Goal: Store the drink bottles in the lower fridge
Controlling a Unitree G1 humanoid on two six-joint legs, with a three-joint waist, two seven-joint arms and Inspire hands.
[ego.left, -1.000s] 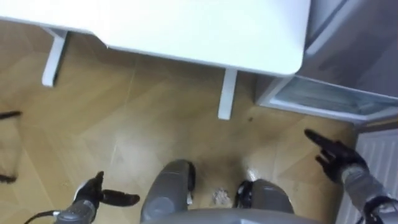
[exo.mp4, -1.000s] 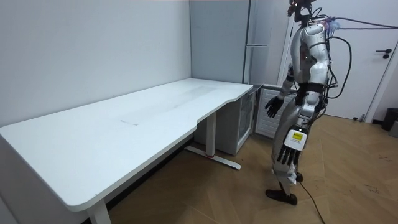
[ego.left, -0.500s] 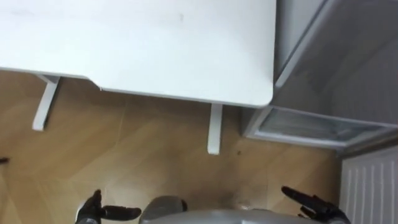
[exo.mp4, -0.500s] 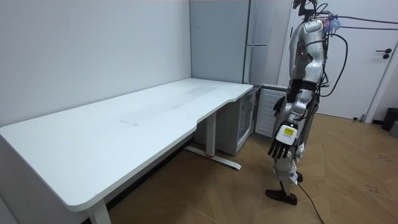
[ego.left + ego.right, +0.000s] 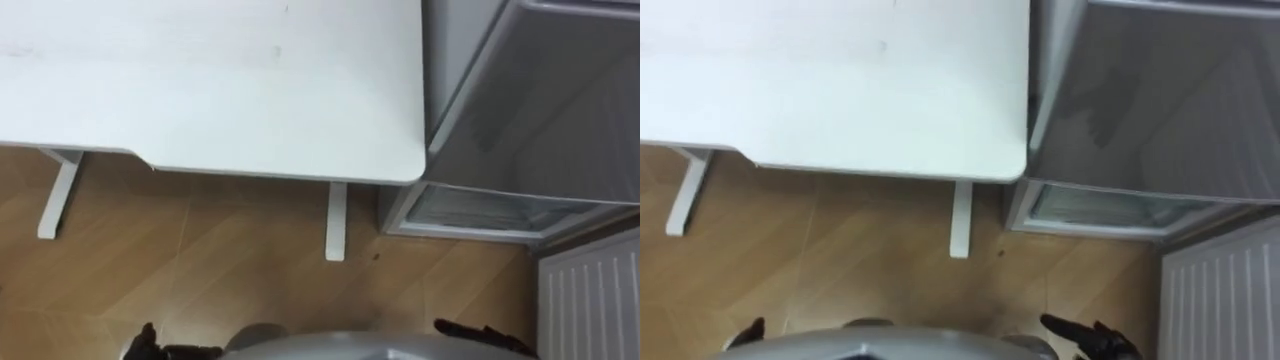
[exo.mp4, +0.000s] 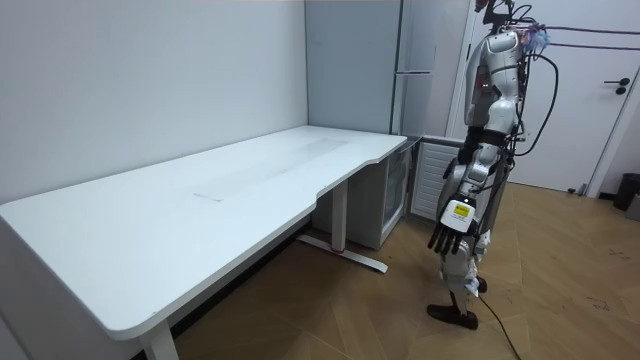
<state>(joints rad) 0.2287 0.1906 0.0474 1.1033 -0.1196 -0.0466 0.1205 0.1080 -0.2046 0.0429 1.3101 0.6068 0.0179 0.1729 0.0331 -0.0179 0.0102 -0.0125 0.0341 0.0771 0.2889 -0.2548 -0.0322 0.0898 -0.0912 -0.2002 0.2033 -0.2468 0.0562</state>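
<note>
Lower fridge (image 5: 470,212) is seen at 3 o'clock in the left eye view, on the floor just beside the white table (image 5: 220,80) and under a tall grey cupboard (image 5: 530,90). The left hand (image 5: 145,343) is seen at 7 o'clock and the right hand (image 5: 478,332) at 5 o'clock, fingers held out straight. In the right eye view the same is shown. In the room view the robot is seen standing near the lower fridge, left hand hung down, fingers spread.
</note>
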